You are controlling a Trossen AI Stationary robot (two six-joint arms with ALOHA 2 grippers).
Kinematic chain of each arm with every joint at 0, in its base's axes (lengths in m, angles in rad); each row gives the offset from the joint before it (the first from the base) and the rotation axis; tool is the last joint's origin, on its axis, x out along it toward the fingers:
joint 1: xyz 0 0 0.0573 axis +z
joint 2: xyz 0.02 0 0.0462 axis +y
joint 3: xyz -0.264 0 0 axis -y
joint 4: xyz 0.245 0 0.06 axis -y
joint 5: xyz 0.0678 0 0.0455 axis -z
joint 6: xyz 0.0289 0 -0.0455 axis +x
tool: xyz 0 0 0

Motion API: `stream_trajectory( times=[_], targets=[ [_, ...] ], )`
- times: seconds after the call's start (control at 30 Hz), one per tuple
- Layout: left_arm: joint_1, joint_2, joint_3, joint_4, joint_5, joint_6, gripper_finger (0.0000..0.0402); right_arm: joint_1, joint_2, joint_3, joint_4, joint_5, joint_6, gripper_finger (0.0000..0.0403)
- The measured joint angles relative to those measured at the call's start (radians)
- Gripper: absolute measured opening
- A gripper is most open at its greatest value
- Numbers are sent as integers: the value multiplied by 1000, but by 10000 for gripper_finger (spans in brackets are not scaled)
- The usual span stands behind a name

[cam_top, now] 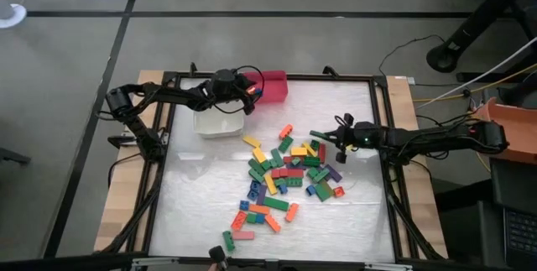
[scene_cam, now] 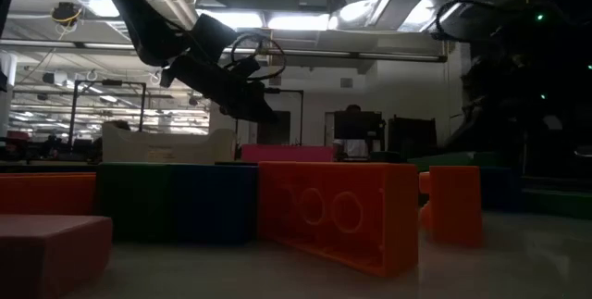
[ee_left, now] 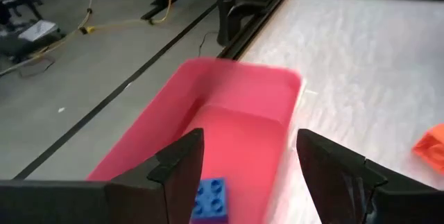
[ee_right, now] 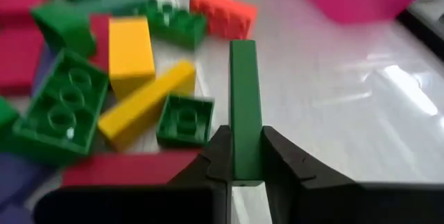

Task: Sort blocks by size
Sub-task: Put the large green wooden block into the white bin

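Red bin (cam_top: 274, 87) at table's far edge, just beside white bin (cam_top: 218, 124); the two look to touch at a corner. Red bin's inner wall shows in the middle of left wrist view (ee_left: 236, 113). White tabletop (cam_top: 201, 195) framed by black rails, wood border (cam_top: 122, 195) outside. Grey floor (cam_top: 67, 53) crossed by dark lines; yellow cable (ee_left: 125, 21) trailing there. Low view: ceiling lights (scene_cam: 268, 21), dim room behind.

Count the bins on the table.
2: a red bin at the table's far edge, under the left gripper, and a white bin beside it. None seems hidden.
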Motion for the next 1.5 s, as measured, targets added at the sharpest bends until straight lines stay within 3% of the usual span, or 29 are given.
stream_trajectory(
  times=[0.37,0.67,0.83,1.1,1.37,1.5],
  targets=[
    [-58,-139,0,-17,0,-3,219,0,0,2,329,0,-68,52],
    [-109,-341,0,-289,0,-36,219,0,58,190,313,-49,-274,53],
    [-137,-438,0,-473,-1,-118,219,0,211,363,261,-79,-398,53],
    [-218,-551,0,-714,-1,-199,219,0,567,656,205,-118,-521,60],
    [-329,-604,0,-918,0,-296,219,-20,885,955,183,-261,-552,60],
    [-389,-612,0,-1003,0,-354,219,-28,1003,1098,132,-284,-578,62]
  ],
)
